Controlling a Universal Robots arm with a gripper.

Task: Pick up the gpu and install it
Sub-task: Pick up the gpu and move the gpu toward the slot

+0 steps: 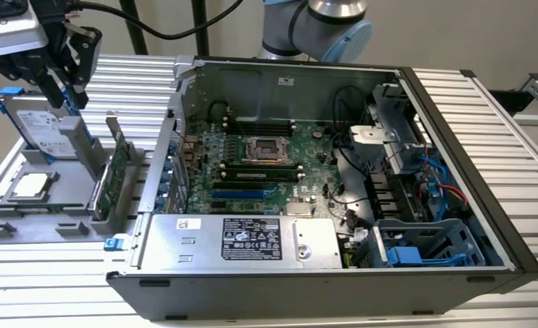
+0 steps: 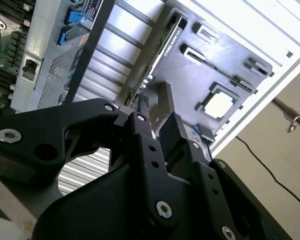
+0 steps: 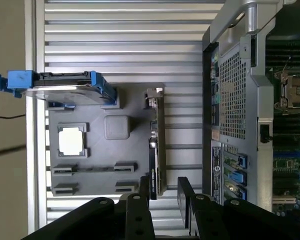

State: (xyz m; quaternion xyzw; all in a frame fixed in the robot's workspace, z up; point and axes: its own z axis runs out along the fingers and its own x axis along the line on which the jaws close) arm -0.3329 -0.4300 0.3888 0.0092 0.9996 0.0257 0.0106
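— Ribbed silver tabletop [image 1: 487, 137]: where was the item?
— Thin green gpu card [image 1: 116, 171] stood on edge in grey moulded holder [image 1: 32, 229], beside open black computer case [image 1: 278, 294]. Black gripper [image 3: 164, 185] hovered over it, fingers apart, empty.
— Handling?
— Probably light, stiff, fragile; grasp the upper edge. Case wall close alongside; open room above.

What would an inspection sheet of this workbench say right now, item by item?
Surface: slatted metal table, carrying a grey parts holder and an open computer case.
Job's things: gpu stands on edge in the holder, not yet picked up.
Clutter: blue-framed hard drive and a processor chip in the holder.
Grippers: end effector open, hovering above the gpu, apart from it.
Cables: black cable looping near the end effector; red and blue leads inside the case.
Surroundings: plain wall behind.
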